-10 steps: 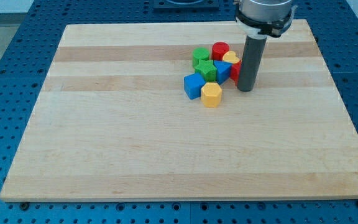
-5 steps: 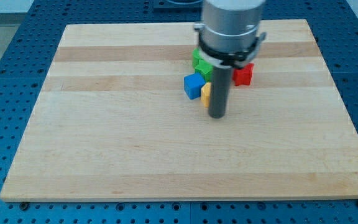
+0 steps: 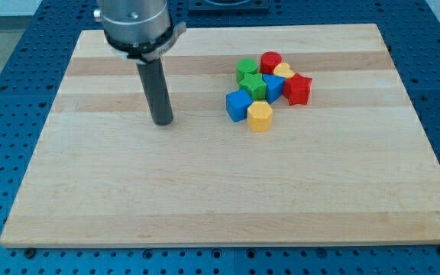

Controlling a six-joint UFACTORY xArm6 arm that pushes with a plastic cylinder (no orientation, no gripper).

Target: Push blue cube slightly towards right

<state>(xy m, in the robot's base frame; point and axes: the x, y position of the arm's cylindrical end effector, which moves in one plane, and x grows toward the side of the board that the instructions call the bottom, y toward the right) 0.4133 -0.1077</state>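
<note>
My tip (image 3: 162,121) sits on the wooden board (image 3: 205,198), well to the view's left of the block cluster and touching nothing. There is no claw on this arm, only the rod, so nothing is gripped. The blue cube (image 3: 238,105) is the cluster's leftmost block, facing my tip across bare wood.

It is a tight pack. The yellow hexagonal block (image 3: 260,116) sits just beside the cube's lower right, the green star-like block (image 3: 253,85) just above it, and a second blue block (image 3: 273,86) lies further right. Behind those sit a green block (image 3: 247,69), a red cylinder (image 3: 271,61), a small yellow block (image 3: 284,71) and a red star-like block (image 3: 298,88).

The risk is plain: a rightward shove likely drives the cube into the yellow and green neighbours and drags them along. An off-centre hit could spin the cube, and too long a stroke would overshoot "slightly".
</note>
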